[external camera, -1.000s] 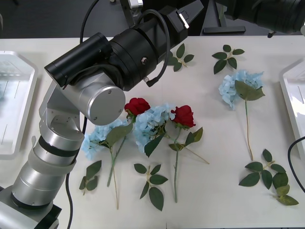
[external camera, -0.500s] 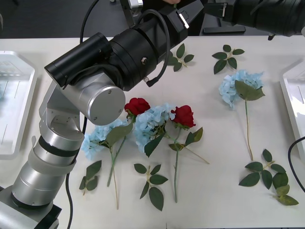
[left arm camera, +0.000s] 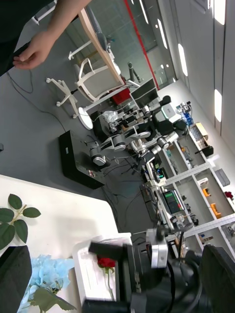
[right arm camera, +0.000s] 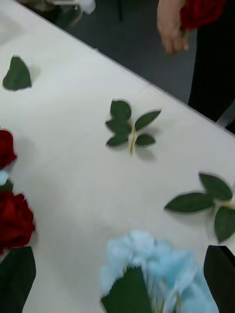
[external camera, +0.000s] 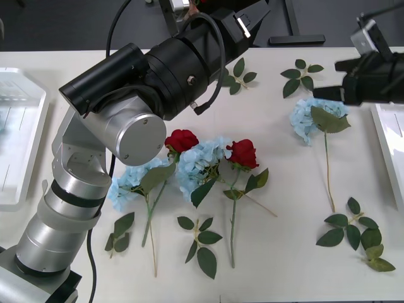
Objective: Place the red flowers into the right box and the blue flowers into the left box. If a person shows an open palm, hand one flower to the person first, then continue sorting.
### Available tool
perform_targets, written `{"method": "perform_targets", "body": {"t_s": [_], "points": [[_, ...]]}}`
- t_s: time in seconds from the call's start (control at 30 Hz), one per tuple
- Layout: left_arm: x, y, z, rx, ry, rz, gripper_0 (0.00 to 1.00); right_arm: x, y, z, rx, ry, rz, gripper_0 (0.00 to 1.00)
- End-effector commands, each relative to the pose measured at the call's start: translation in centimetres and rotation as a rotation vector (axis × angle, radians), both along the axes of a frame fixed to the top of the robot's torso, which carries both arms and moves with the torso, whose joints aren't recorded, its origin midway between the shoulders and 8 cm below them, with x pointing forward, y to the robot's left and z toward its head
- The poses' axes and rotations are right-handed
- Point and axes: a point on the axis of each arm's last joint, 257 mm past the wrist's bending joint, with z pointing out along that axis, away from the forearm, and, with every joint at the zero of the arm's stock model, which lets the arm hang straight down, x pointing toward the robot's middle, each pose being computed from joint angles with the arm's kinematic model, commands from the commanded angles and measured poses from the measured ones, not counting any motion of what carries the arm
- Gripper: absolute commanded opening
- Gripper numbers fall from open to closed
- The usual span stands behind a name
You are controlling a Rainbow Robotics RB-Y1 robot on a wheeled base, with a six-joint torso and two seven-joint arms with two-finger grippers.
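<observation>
Swung in since a second ago: right gripper (external camera: 322,93), jaws apart, high above lone blue flower (external camera: 309,117). Light, soft and crushable; better pinched on thin stem (external camera: 328,170) below that head.

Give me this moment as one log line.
right end effector high above blue flower | left end effector raised, open | person's hand holds red flower

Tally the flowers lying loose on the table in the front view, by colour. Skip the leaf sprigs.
Red flowers: 2
Blue flowers: 3
Total: 5
</observation>
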Motion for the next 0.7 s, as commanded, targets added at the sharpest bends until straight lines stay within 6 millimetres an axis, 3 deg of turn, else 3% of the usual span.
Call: {"method": "perform_targets", "body": {"t_s": [0.03,0.13,0.2,0.33,0.43,0.47,0.7], "points": [[-0.5,0.3,1.5,-0.03,-0.013,-0.006,1.0,-2.9,-4.0,-2.3,-0.044,0.129,-0.018,1.0],[-0.9,2.4,1.5,0.062,-0.003,0.011,1.0,-4.1,-5.7,-4.3,-0.052,0.241,-0.06,1.0],[-2.2,4.4,0.9,0.175,0.045,0.012,1.0,-5.2,-6.6,-5.7,-0.045,0.343,-0.111,1.0],[-5.4,6.5,-1.3,0.284,0.142,-0.046,1.0,-6.0,-8.2,-7.5,-0.031,0.472,-0.232,1.0],[-8.3,8.2,-3.9,0.311,0.206,-0.084,1.0,-6.0,-9.0,-8.6,-0.019,0.547,-0.337,1.0],[-9.9,9.1,-5.8,0.328,0.245,-0.098,1.0,-6.0,-9.1,-9.4,0.001,0.588,-0.395,1.0],[-15.6,13.0,-13.5,0.507,0.392,-0.117,1.0,-4.9,-9.0,-12.4,-0.003,0.631,-0.563,1.0]]}}
